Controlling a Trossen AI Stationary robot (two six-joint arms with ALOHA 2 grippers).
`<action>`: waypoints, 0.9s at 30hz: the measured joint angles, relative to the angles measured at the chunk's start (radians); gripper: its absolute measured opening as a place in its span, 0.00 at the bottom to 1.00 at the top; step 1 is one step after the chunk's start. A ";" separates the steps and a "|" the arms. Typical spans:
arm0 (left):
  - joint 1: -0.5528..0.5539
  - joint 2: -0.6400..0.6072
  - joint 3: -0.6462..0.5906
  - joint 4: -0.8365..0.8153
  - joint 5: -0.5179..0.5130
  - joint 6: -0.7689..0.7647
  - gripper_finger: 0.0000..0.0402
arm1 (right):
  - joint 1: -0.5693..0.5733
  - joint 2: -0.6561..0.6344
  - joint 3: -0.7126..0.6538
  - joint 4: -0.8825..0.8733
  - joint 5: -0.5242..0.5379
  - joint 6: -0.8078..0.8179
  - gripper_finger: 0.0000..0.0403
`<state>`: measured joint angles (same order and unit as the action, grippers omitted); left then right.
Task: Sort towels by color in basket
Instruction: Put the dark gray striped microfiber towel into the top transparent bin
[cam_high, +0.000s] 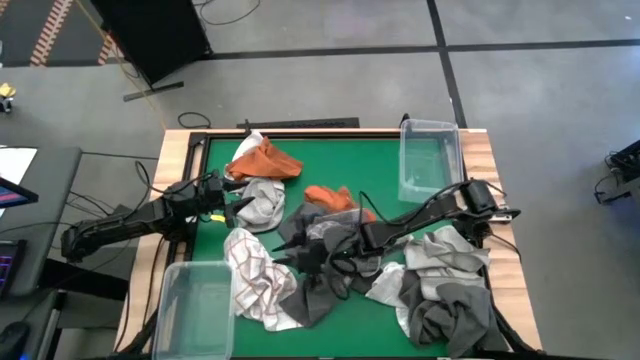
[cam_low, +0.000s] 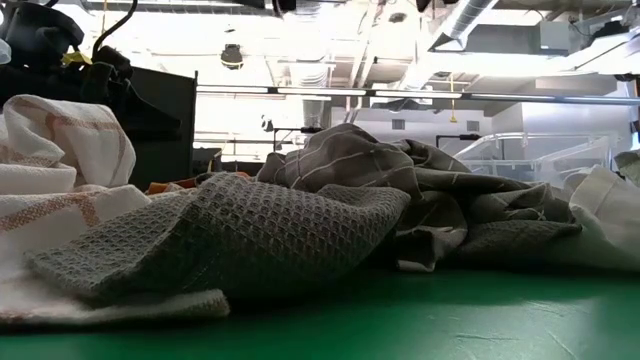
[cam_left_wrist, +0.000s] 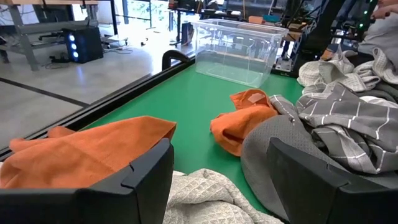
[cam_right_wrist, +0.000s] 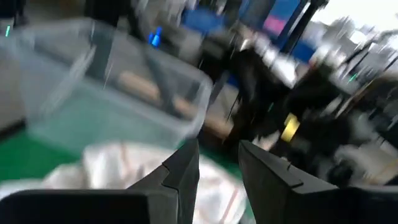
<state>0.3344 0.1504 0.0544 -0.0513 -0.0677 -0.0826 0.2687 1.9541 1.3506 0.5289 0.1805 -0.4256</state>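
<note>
A grey waffle towel (cam_low: 230, 235) tops the unsorted towels (cam_high: 330, 255) mid-table, both clear bins (cam_high: 430, 160) empty. The left gripper (cam_left_wrist: 217, 180), open, holds nothing beside orange cloths (cam_high: 265, 160); the right gripper (cam_right_wrist: 217, 165), narrowly parted, hovers empty.

We see L arm reaching in from table's left side, left gripper (cam_high: 238, 199) w/ fingers spread wide. R arm stretches across mid-table, right gripper (cam_high: 300, 250) high, fingers only narrowly apart.
</note>
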 joint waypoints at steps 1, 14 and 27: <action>0.000 0.000 0.000 0.000 0.000 0.000 0.61 | -0.001 0.000 0.000 0.045 0.005 -0.013 0.37; 0.000 0.000 0.000 0.000 0.000 0.000 0.61 | 0.005 -0.070 0.095 0.107 0.202 -0.175 0.53; 0.000 0.000 0.000 0.003 0.000 0.000 0.61 | -0.005 -0.068 0.522 -0.898 0.289 0.098 0.65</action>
<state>0.3344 0.1505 0.0544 -0.0483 -0.0677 -0.0826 0.2638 1.8858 1.8725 -0.3688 0.4690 -0.3276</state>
